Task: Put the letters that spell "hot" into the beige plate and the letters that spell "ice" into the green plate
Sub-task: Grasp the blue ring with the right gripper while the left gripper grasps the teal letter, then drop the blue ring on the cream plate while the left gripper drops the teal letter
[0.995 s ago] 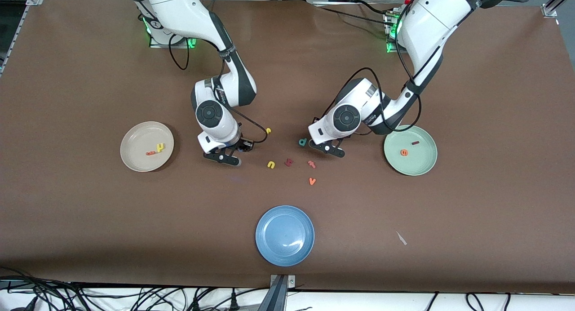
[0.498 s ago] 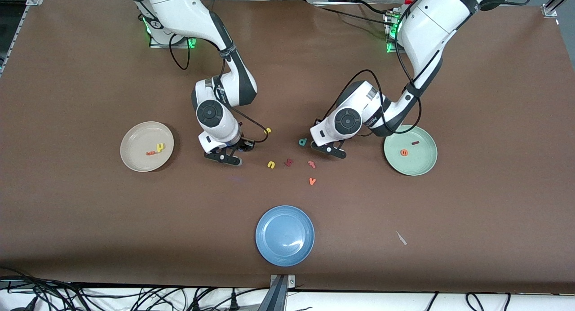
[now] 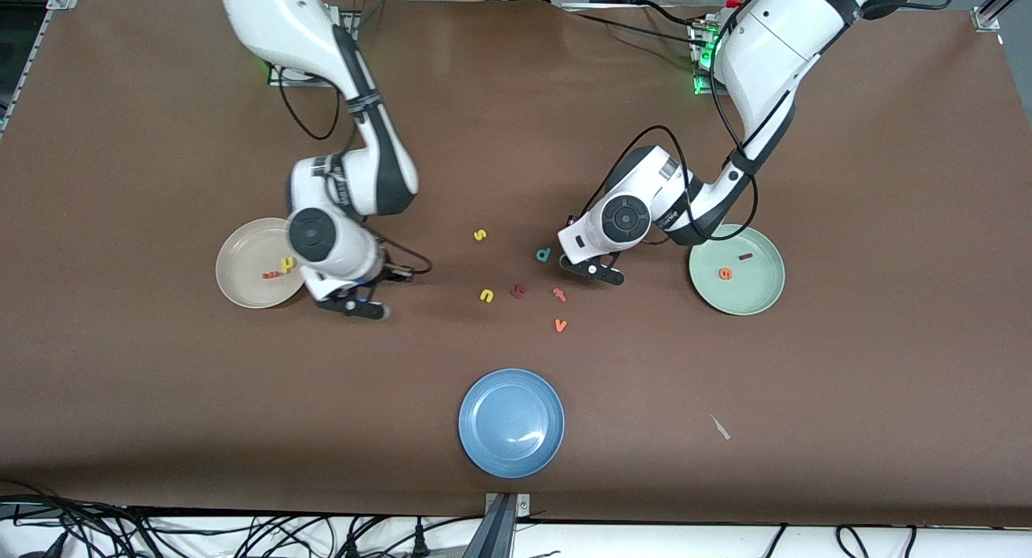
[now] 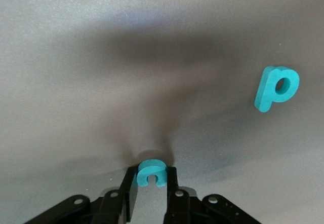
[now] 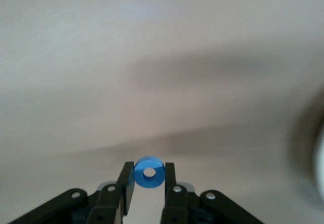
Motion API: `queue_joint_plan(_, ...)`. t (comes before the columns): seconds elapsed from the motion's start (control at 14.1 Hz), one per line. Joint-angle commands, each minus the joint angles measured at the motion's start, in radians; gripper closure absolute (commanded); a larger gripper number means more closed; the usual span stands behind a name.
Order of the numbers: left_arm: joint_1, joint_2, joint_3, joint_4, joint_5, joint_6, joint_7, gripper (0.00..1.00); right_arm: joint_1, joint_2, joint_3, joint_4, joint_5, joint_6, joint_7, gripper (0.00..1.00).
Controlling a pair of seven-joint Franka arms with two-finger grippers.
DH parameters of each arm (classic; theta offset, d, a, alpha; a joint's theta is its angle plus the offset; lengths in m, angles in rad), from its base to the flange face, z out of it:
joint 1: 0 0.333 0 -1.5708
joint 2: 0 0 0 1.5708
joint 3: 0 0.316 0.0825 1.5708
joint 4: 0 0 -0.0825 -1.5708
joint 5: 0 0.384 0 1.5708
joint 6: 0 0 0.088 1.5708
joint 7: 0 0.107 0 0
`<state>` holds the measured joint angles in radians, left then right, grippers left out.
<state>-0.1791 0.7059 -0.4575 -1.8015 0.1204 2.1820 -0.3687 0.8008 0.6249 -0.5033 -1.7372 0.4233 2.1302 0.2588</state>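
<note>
My left gripper [image 4: 152, 176] is shut on the teal c [image 4: 152, 171], low at the table beside a teal d [image 4: 276, 88]. In the front view that gripper [image 3: 601, 274] stands between the d [image 3: 544, 255] and the green plate [image 3: 758, 298], and its hand hides the c. An orange e [image 3: 726, 273] and a dark red i [image 3: 746, 256] lie in the green plate. My right gripper [image 5: 149, 176] is shut on the blue o [image 5: 149, 172], over the table [image 3: 359, 306] just beside the beige plate [image 3: 246, 247]. That plate holds a yellow h [image 3: 287, 263] and an orange t [image 3: 271, 275].
Loose letters lie mid-table: a yellow s [image 3: 480, 235], a yellow u [image 3: 486, 296], a dark red letter [image 3: 518, 291], an orange letter [image 3: 558, 293] and an orange v [image 3: 560, 325]. A blue plate [image 3: 511, 422] sits nearer the front camera. A white scrap [image 3: 720, 427] lies beside it.
My right arm has swung from mid-table toward the beige plate with the blue o in its grip, uncovering the rest of the yellow s. The left gripper has shut on the teal c.
</note>
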Motion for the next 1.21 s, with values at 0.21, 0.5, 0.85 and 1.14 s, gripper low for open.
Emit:
queue_joint_plan(0.21, 0.018, -0.054, -0.003, 0.023, 0.038, -0.08, -0.026, 0.88, 0.005, -0.091, -0.15, -0.166, 0.006, -0.009, -0.243, 0.91)
queue_joint_plan(0.5, 0.087, -0.126, -0.003, 0.036, 0.041, -0.18, -0.004, 0.87, -0.002, -0.071, -0.191, -0.214, 0.009, 0.019, -0.248, 0.92)
queue_joint_plan(0.85, 0.24, -0.158, -0.003, 0.04, 0.041, -0.238, 0.276, 0.86, -0.06, -0.042, -0.207, -0.199, 0.017, 0.007, -0.234, 0.01)
queue_joint_plan(1.14, 0.378, -0.123, -0.003, 0.021, 0.085, -0.243, 0.454, 0.86, -0.063, -0.04, -0.207, -0.087, 0.017, -0.125, -0.176, 0.0)
